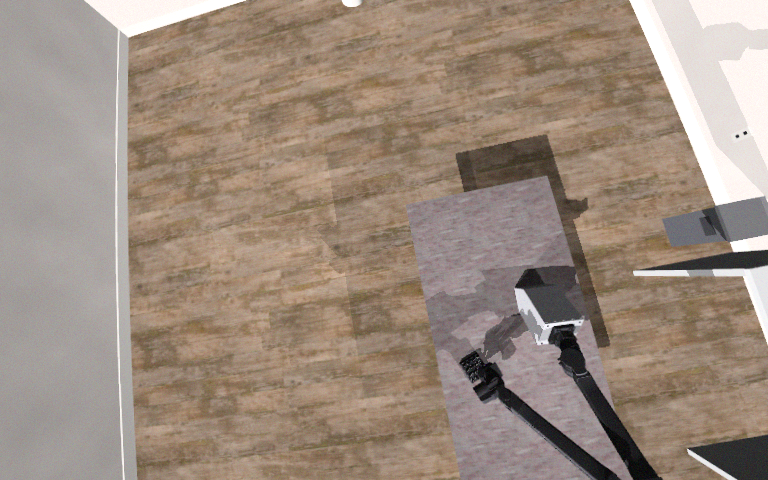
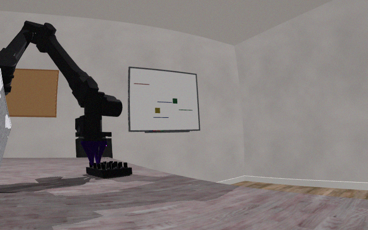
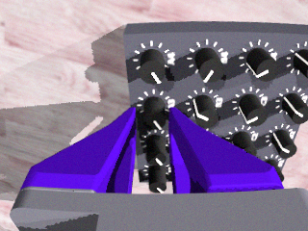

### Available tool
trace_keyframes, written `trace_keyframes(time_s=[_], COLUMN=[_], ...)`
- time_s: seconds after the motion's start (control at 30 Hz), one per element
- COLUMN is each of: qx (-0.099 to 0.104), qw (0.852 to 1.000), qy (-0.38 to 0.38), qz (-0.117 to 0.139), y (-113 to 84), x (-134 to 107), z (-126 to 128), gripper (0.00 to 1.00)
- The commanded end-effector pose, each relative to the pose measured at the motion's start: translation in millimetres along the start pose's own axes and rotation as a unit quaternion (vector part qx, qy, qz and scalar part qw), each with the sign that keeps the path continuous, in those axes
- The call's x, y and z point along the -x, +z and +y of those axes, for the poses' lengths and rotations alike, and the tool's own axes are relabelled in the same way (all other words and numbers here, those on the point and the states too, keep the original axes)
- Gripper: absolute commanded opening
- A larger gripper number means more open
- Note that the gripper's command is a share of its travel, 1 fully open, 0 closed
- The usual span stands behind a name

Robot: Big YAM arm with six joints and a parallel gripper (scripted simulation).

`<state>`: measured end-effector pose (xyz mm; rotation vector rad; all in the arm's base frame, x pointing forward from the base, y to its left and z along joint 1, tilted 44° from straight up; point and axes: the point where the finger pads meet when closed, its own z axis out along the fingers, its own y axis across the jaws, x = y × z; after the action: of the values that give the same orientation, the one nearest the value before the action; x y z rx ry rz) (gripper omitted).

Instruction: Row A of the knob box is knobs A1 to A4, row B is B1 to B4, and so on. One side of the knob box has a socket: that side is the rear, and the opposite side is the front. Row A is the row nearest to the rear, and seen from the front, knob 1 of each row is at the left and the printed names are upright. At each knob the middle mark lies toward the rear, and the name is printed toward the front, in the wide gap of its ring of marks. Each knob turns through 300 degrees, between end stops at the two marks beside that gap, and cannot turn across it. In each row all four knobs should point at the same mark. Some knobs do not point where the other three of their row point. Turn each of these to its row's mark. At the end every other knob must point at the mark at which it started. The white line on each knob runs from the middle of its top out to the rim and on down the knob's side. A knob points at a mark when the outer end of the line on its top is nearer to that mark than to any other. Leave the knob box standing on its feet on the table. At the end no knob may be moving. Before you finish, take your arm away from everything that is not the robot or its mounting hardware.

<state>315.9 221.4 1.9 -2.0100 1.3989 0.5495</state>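
The black knob box (image 1: 469, 360) (image 2: 108, 171) (image 3: 218, 31) stands on the table with its rows of black knobs, each with a white line. My gripper (image 3: 152, 116) (image 2: 95, 162) points straight down over the box's left column in the wrist view. Its purple fingers straddle a knob (image 3: 154, 108) in the second row from the top, with a narrow gap on each side, so it is open and grips nothing. Two more knobs of that column show between the fingers lower in the wrist view. The knob names are too small to read.
The box rests on the pinkish wooden table (image 1: 487, 237) (image 2: 189, 206) (image 3: 58, 38). A white and grey block (image 1: 546, 308) stands at the arm's base. A whiteboard (image 2: 163, 99) and a cork board (image 2: 32, 92) hang on the back wall.
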Motion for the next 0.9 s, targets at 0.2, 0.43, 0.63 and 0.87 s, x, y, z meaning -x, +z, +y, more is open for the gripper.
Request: trace_keyframes(time_s=[0.2,0.43,0.63,0.87], qx=[-0.017,-0.02,-0.009,-0.011], qw=[1.0,1.0,1.0,1.0], qy=[-0.007,-0.01,-0.001,-0.009], qz=[-0.001,0.0,0.0,-0.001], y=[-21.5,-42.4,-44.5,-41.4], x=[1.0,1.9,-3.2,0.6], z=[-13.2,-16.8,-9.3,-11.1], gripper=[0.19,0.19,0.19,0.19])
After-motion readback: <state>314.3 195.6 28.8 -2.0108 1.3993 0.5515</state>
